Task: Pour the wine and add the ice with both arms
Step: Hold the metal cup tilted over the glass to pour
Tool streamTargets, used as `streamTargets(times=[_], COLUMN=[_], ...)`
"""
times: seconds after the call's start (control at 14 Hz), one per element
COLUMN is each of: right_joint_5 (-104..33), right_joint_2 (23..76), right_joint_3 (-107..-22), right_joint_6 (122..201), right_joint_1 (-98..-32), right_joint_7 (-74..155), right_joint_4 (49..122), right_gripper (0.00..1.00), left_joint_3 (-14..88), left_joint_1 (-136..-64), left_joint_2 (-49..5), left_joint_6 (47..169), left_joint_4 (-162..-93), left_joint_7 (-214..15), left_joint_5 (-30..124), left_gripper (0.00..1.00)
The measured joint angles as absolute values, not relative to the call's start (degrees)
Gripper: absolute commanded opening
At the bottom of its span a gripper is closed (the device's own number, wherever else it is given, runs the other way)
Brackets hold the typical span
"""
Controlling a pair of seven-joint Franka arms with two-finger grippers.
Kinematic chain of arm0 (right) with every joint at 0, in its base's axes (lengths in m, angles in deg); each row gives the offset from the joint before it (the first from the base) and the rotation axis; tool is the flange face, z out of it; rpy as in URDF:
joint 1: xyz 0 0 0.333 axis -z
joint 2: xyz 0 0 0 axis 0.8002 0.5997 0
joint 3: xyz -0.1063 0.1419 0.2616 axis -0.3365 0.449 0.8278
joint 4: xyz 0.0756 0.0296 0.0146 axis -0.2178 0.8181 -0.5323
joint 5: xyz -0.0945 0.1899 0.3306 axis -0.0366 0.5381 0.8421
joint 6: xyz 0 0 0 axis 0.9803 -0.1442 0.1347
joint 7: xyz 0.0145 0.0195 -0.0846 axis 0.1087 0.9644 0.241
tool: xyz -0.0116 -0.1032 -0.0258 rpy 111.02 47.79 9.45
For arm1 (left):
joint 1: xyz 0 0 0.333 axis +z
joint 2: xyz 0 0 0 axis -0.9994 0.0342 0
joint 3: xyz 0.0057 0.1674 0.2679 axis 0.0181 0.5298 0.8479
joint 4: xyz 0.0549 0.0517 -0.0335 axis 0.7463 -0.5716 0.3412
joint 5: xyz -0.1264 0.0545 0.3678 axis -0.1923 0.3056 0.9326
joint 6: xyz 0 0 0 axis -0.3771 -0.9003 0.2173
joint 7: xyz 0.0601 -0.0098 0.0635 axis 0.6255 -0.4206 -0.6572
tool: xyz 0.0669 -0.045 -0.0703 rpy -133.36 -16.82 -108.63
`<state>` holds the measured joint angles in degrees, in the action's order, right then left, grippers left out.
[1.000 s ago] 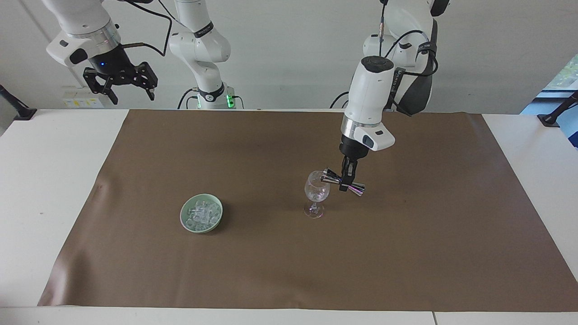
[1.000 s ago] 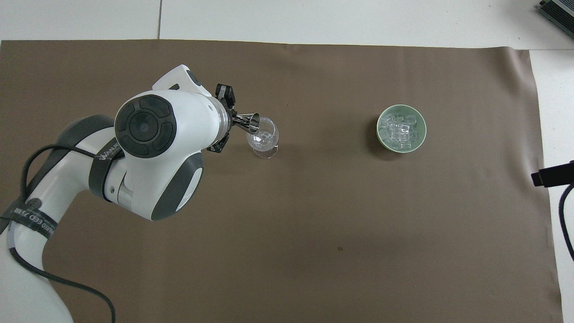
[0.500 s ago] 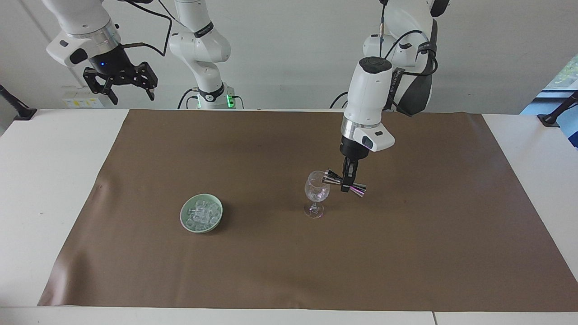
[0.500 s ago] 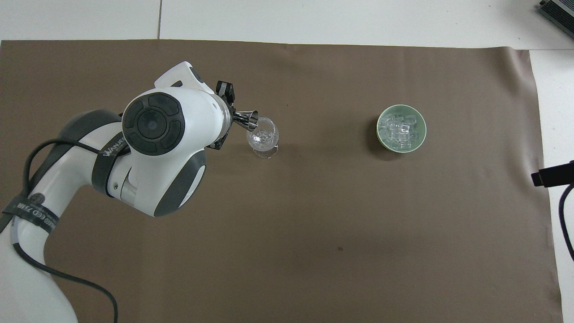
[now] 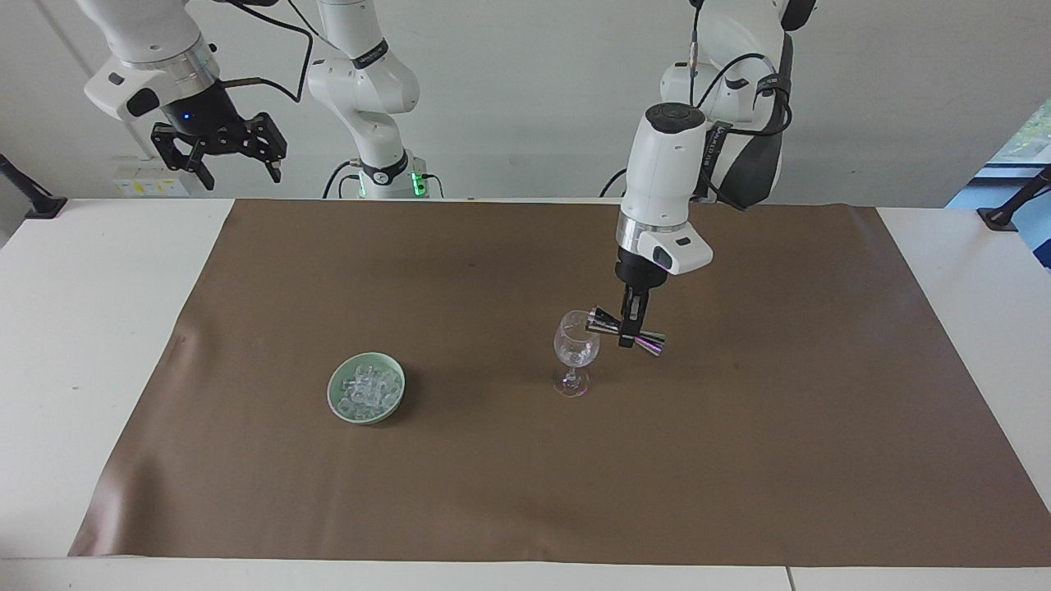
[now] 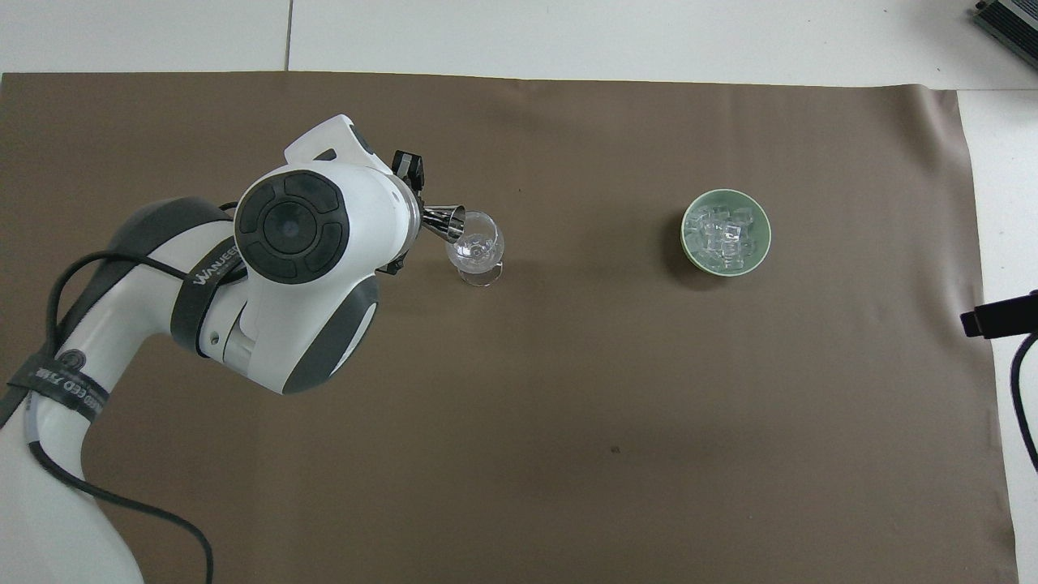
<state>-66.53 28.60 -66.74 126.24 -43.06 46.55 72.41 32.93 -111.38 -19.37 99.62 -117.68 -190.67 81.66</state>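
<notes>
Over the brown mat, my left claw [image 5: 628,335] grips a steel jigger [image 5: 626,332] at its waist, tipped with one cup at the glass [image 5: 575,349] rim. My right claw [image 5: 232,161] waits wide, raised above the bench [image 5: 90,328] edge. Ice [image 5: 367,391] sits in the green bowl [image 5: 367,413], toward my right arm's end.
</notes>
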Motion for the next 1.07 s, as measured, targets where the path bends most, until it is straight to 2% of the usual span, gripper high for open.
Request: streamTargets(times=[1.07], right_joint_5=[-66.5], right_joint_2=[28.6], right_joint_3=[-66.7], right_joint_6=[126.2], right_joint_1=[-43.1], right_joint_7=[46.5], right_joint_4=[72.4], right_gripper=[1.00], left_joint_3=[33.0], left_joint_1=[-111.8], left_joint_2=[-18.9], left_joint_6=[98.2], left_joint_4=[-116.5], left_joint_7=[-191.0], left_joint_5=[84.3], left_gripper=[0.00])
